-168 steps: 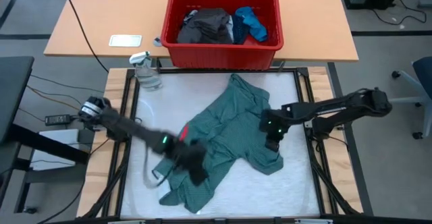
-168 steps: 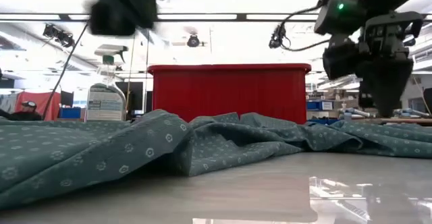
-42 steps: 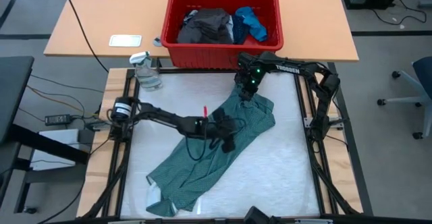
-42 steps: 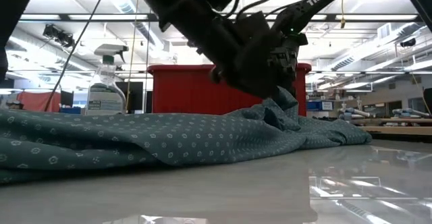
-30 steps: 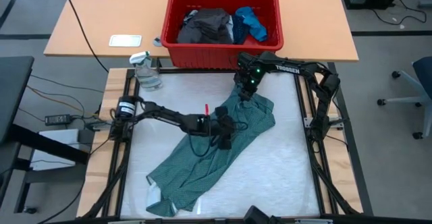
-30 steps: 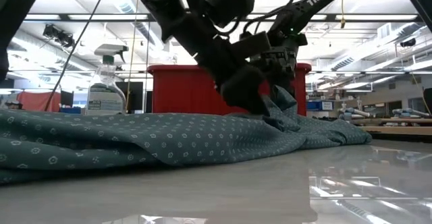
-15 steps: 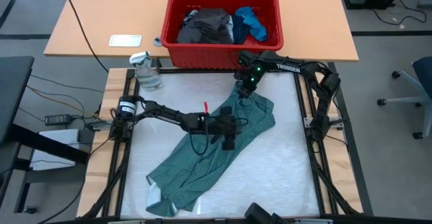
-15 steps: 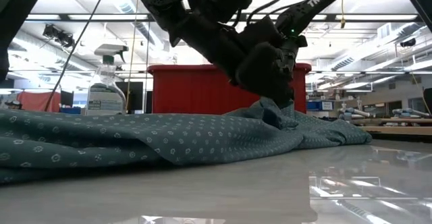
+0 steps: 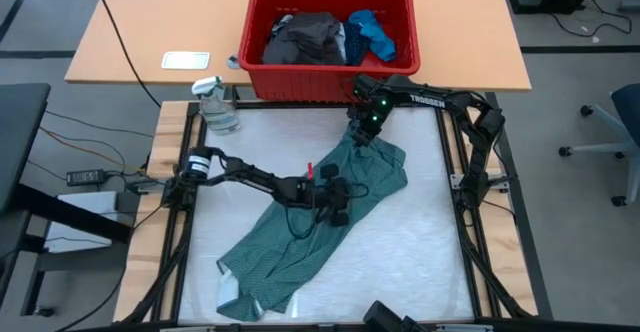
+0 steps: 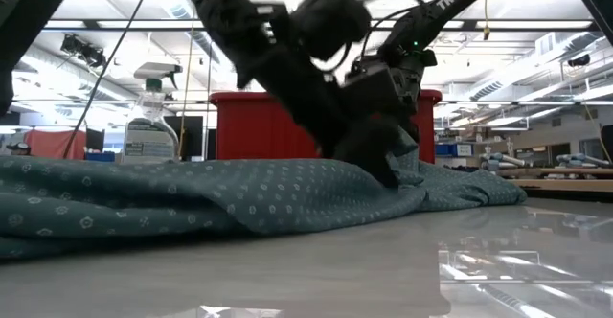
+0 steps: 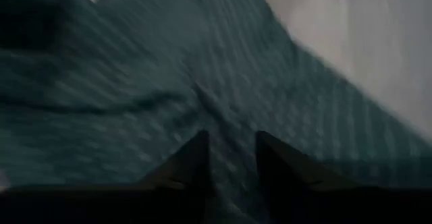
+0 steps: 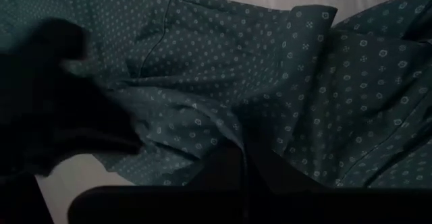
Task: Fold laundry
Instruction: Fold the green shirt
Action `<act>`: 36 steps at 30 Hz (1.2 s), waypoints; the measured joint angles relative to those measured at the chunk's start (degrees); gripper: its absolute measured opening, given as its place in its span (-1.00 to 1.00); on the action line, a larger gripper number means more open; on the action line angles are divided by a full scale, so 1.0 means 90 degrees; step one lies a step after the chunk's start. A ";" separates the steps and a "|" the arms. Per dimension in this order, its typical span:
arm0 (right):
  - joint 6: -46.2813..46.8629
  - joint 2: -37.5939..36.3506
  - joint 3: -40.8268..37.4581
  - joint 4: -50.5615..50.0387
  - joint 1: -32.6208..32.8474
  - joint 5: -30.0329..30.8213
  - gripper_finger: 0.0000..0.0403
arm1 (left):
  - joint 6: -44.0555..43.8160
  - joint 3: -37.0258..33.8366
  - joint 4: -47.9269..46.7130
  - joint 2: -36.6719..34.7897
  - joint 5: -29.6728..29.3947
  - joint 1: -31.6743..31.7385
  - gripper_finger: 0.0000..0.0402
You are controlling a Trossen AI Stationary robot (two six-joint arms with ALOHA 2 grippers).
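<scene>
Right now I am watching the left gripper [image 9: 338, 204] pressing down onto the middle of the teal-green shirt [image 9: 300, 247], which is lying stretched diagonally across the white surface [image 9: 420, 262]. In the left wrist view its two dark fingers [image 11: 192, 163] are standing slightly apart with patterned cloth showing between them; I cannot tell whether they are pinching a fold or just resting on it. Farther out, the right gripper [image 9: 361, 136] is sitting at the shirt's far end, its fingers pressed together on a bunched edge of the fabric. Beyond that gripper, the red bin [image 9: 330, 82] is holding the dark grey piece [image 9: 305, 37] and the bright blue piece [image 9: 372, 30]. A spray bottle [image 9: 217, 107] is standing at the surface's far corner, beyond the left arm's base.
</scene>
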 joint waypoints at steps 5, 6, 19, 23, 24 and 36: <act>-0.0039 0.0000 0.0000 -0.0013 -0.0001 0.0005 -0.98 | -0.0527 0.0007 -0.0120 -0.0368 -0.0260 -0.0022 -0.88; -0.0043 0.0000 0.0000 -0.0016 -0.0001 0.0007 -0.98 | -0.0660 0.0005 -0.0236 -0.0423 -0.0252 0.0005 -0.94; -0.0830 -0.0002 0.0000 0.0140 -0.0008 0.0834 -0.98 | -0.0357 0.0005 -0.0883 -0.1376 0.0324 0.0196 -0.99; -0.0660 -0.0002 0.0000 0.0144 -0.0011 0.0452 -0.98 | -0.0333 0.0015 -0.0827 -0.1089 0.0548 0.0200 -0.93; -0.0649 -0.0002 0.0000 0.0141 -0.0010 0.0448 -0.98 | -0.0333 0.0010 -0.0840 -0.0939 0.0550 0.0201 -0.88; -0.0525 -0.0002 0.0000 0.0002 0.0026 0.0441 -0.98 | -0.0316 0.0000 -0.0561 -0.0123 -0.0166 0.0270 -0.16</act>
